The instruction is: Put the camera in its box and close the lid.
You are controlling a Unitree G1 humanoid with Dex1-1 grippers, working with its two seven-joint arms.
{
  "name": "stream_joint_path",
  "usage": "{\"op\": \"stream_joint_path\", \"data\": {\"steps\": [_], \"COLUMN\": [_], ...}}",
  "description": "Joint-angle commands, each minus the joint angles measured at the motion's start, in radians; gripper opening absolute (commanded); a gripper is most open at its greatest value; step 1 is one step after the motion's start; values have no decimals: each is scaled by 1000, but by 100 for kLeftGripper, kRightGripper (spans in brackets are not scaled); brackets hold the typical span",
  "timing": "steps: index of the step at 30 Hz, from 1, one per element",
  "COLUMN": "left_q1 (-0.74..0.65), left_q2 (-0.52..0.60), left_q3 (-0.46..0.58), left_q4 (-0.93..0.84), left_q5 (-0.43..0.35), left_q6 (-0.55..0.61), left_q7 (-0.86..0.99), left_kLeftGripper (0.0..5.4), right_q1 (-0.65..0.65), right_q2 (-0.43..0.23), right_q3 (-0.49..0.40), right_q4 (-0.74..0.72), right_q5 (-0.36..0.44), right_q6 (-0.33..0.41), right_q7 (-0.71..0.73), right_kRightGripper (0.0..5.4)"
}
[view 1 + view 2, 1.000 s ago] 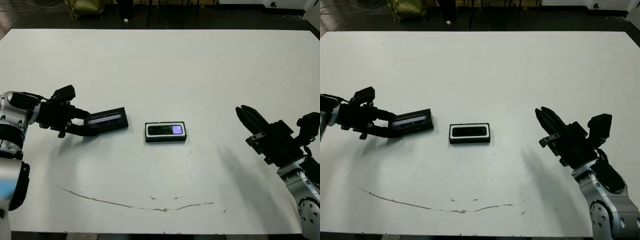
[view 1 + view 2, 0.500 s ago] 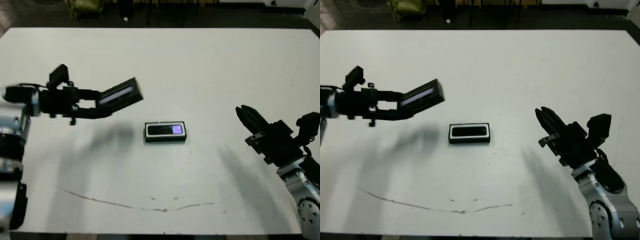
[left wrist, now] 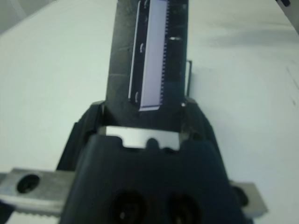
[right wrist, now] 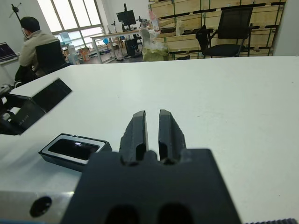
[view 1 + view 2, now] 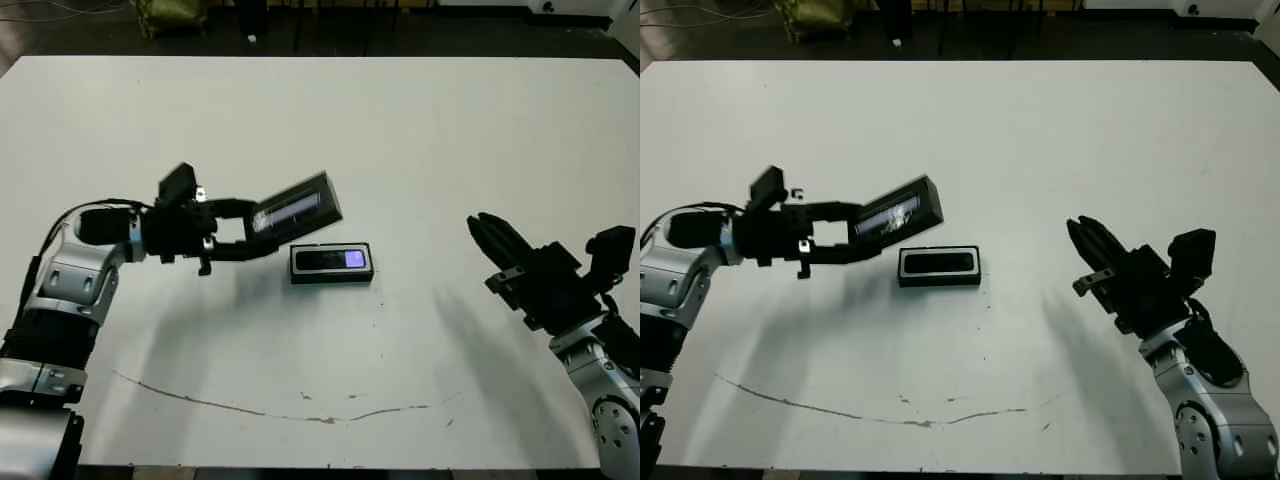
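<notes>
Left gripper (image 5: 243,229) holding the lid (image 5: 296,204) aloft, just left of the box (image 5: 332,263).

The left gripper is clamping one end of the flat, rectangular black lid, its glossy silvery stripe tilting upward. Just beyond its tip, the shallow white-rimmed box is sitting on the smooth white counter (image 5: 400,130) with the slim black camera (image 5: 330,260) inside. Well apart, the right gripper (image 4: 152,128) is hovering, fingers nearly together, holding nothing.

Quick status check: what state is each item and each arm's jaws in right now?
Flat black lid with silvery stripe: held off the table, tilted, left of the box.
Shallow black box with white lining: on the table, open, uncovered.
Slim black camera: lying inside the box.
Left gripper: jaws shut on the lid.
Right gripper: jaws shut, holding nothing.
</notes>
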Motion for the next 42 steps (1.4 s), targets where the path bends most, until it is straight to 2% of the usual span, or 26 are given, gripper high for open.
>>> {"op": "stream_joint_path", "data": {"steps": [1,9,12,24,35,42], "left_q1": [-5,-52,-61,-114,-136,-140], "left_q2": [-3,11,4,-46,-117,-136], "left_q3": [-28,-108,-115,-147,-152,-160], "left_q4": [45,149,184,318,350,318], "left_q5": [26,96,106,140,124,117], "left_q6": [-30,-2,-8,-88,-111,-47], "left_q7": [-12,-63,-70,-64,-93,-110], "left_kLeftGripper": [207,207,207,207,207,207], "right_q1": [16,13,15,20,23,25], "right_q2": [5,6,4,6,8,13], "right_q3": [3,-1,-1,0,3,4], "right_q4": [-1,17,9,17,19,12], "right_q5": [-2,14,11,11,-7,4], "right_q6": [9,-7,11,-8,-19,-18], "right_q7": [-10,17,1,13,7,9], "right_kRightGripper": [0,0,0,0,0,0]}}
